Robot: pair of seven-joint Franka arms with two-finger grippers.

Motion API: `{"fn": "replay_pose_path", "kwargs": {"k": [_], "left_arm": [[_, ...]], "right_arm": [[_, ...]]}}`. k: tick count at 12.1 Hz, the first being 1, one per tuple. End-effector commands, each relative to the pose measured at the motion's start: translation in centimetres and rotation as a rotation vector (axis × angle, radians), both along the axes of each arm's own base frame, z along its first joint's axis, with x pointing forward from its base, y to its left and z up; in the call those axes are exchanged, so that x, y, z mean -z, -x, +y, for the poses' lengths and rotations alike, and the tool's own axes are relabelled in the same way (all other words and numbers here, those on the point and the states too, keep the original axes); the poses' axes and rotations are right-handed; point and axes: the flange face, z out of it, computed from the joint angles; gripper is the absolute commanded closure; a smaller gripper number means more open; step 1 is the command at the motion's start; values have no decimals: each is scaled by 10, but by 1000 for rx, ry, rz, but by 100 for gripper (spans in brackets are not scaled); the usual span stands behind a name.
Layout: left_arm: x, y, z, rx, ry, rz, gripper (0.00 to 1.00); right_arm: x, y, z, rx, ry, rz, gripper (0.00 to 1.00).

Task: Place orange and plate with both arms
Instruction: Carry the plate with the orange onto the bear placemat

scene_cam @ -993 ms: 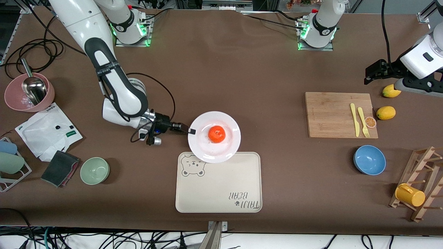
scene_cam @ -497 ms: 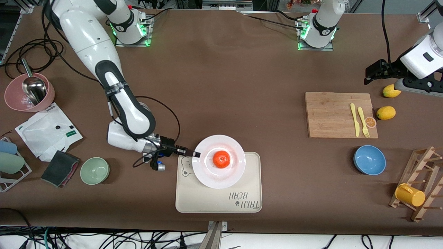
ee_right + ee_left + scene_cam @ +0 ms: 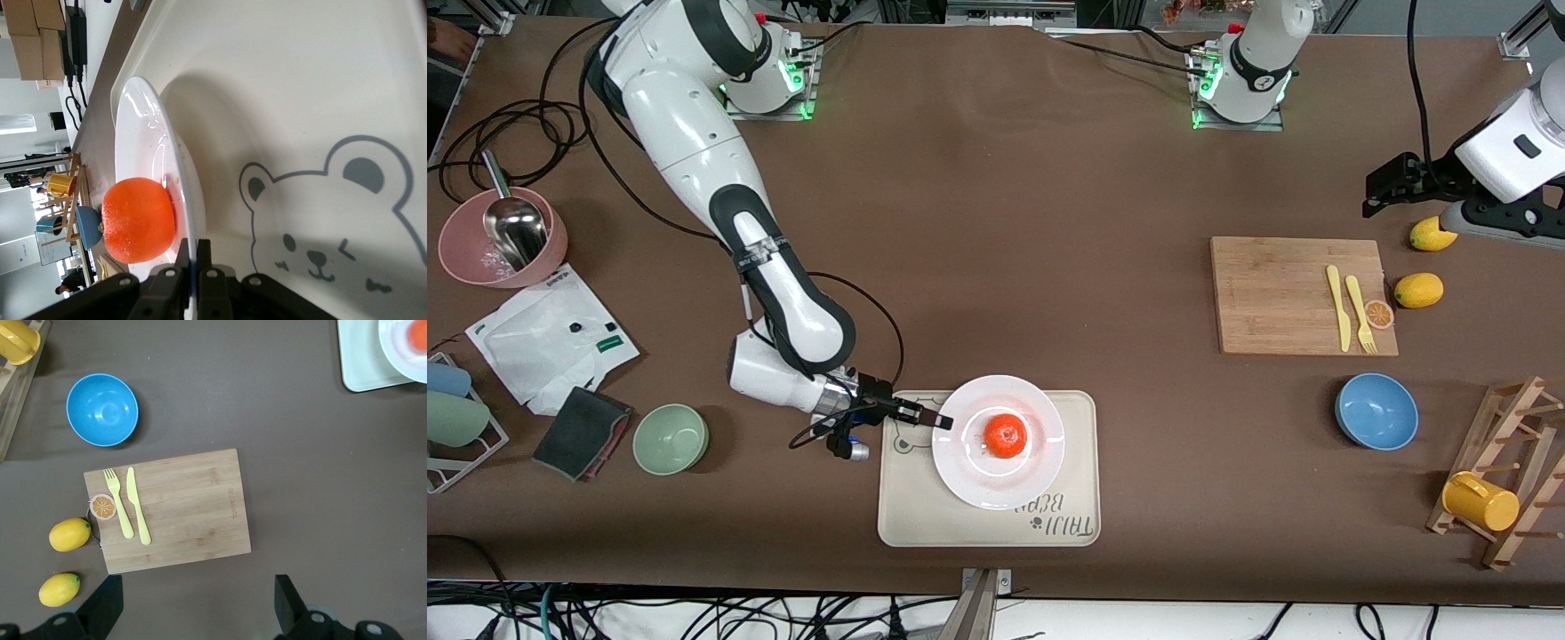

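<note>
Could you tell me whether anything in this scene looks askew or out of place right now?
Only the plate stands out: it hangs tilted above the tray, its rim pinched by the right gripper, with the orange on it. A loose round fruit on a tilted plate could roll. The left gripper waits open, up over the cutting board.

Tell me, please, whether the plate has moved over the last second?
Yes. The plate, carrying the orange and gripped at its rim by the right gripper, has moved nearer the front camera, from the bear-printed tray's edge to over it.
</note>
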Motion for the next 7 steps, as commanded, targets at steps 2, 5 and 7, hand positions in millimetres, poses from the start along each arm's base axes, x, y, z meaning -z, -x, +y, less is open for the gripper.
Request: {"fn": "replay_pose_path", "kwargs": {"k": [2,5,7], "left_arm": [[-5,-3,0,3,17,2,0],[-5,-3,1,1,17,1,0],[-5,-3,1,1,17,1,0]], "right_arm": [[5,-7,1,10,4,-6,100],[-3,-12,-7,1,19,-26,97],[-4,-14,-12,-28,59,-46,84]]}}
